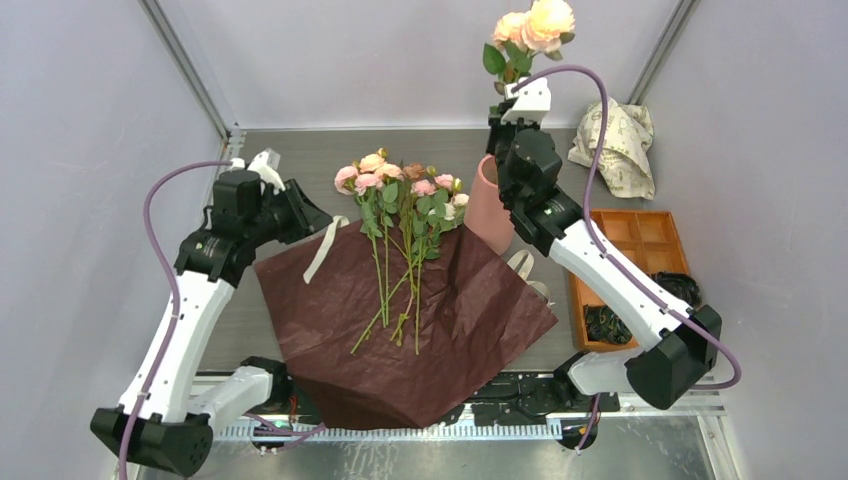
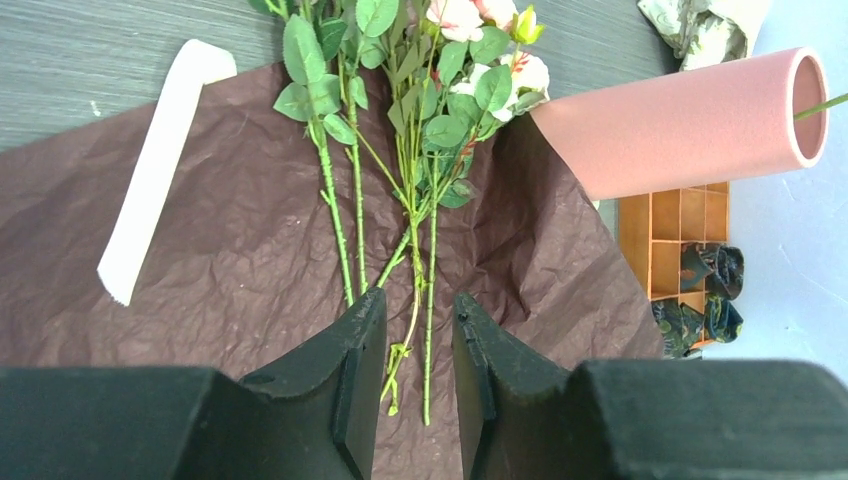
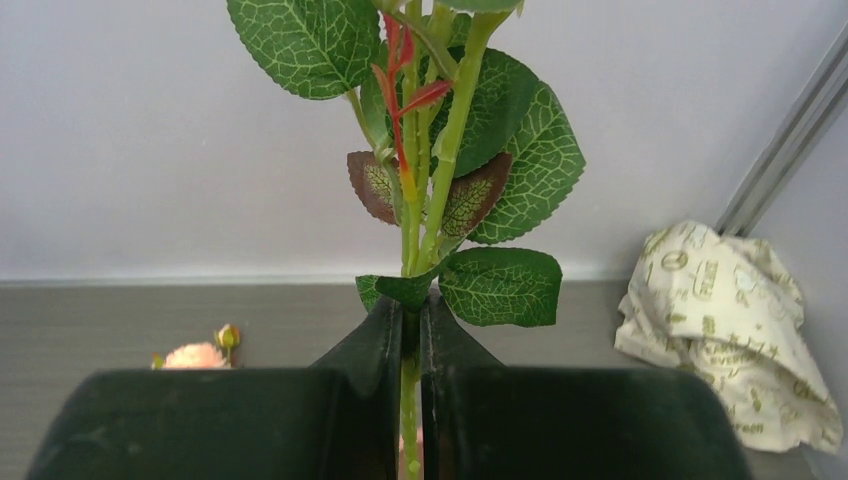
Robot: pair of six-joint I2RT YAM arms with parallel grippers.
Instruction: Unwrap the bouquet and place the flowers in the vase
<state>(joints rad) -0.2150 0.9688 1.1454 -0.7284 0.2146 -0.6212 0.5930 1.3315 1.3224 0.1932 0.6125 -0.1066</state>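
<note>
My right arm (image 1: 600,275) blocks part of the vase (image 1: 485,210) from above. Right wrist view: the flower stem (image 3: 440,150) runs off the top edge, blooms cut off. Dark lumps (image 1: 605,325) in the tray (image 1: 650,240), can't make them out.

I'm looking at a grey wood-grain surface (image 1: 300,160). A sheet of crinkled dark red paper (image 1: 470,320) lies spread flat across its middle. The flowers (image 1: 400,185) on the sheet reach past its far edge, so their blooms rest on bare surface. A cream ribbon (image 1: 325,248) straddles the paper's far edge, toward the left. The vase (image 1: 487,205) stands at the paper's far right corner. An orange tray (image 1: 650,235) sits to the right, with crumpled cream printed paper (image 1: 620,145) behind it.
</note>
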